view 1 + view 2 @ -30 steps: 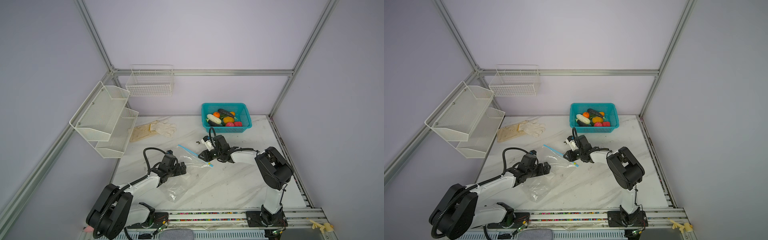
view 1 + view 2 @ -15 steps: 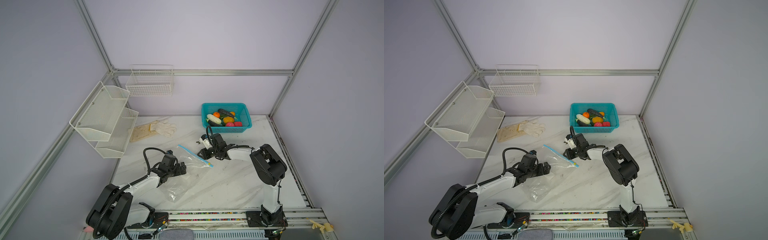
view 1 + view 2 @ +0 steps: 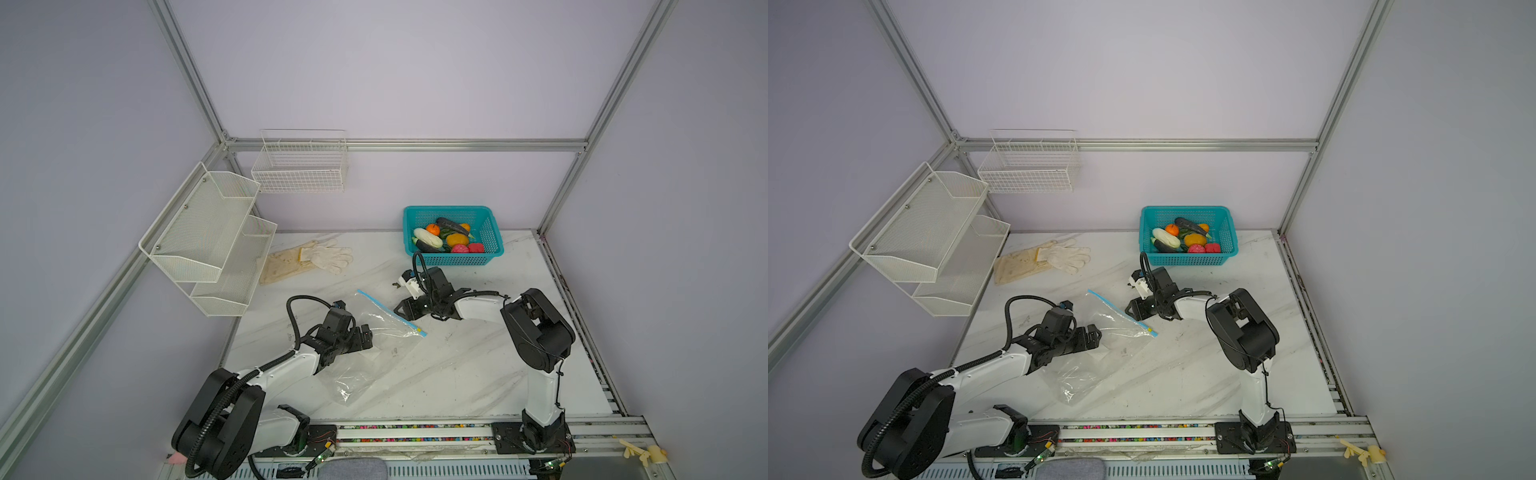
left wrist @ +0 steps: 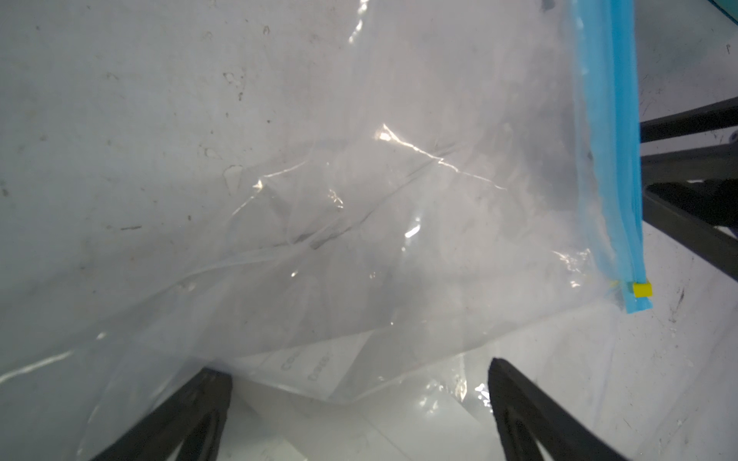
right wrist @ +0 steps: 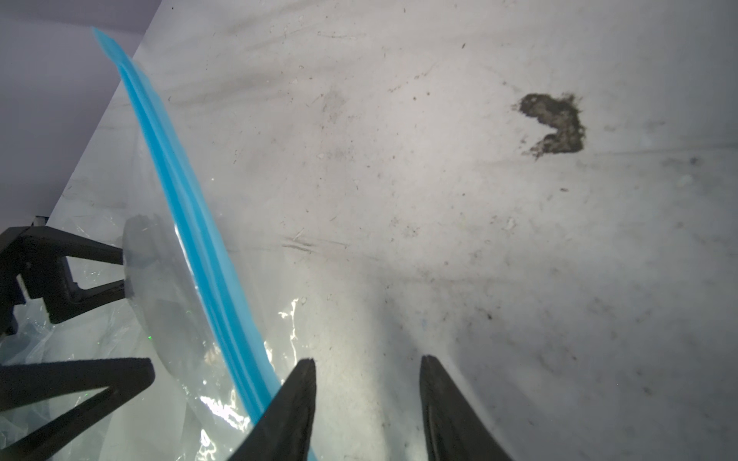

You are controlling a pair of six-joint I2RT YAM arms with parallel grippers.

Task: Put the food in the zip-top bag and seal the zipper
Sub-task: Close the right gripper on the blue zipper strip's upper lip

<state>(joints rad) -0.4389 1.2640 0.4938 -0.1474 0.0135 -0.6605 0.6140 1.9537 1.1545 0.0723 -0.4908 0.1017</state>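
Zip-top bag (image 3: 362, 370) lay flat between the arms, its zipper (image 3: 388, 310) running diagonally from far left to near right, just beside the part-open, empty right gripper (image 3: 400, 308), which was farther back than the wide-open left gripper (image 3: 366, 332); the food (image 3: 446, 239) remained in the basket (image 3: 457, 260).

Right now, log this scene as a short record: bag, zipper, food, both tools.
zip-top bag: clear, crumpled, empty
zipper: blue strip, yellow slider at one end
food: all in the teal basket
left tool: open wide, at the bag
right tool: open, empty, beside the zipper
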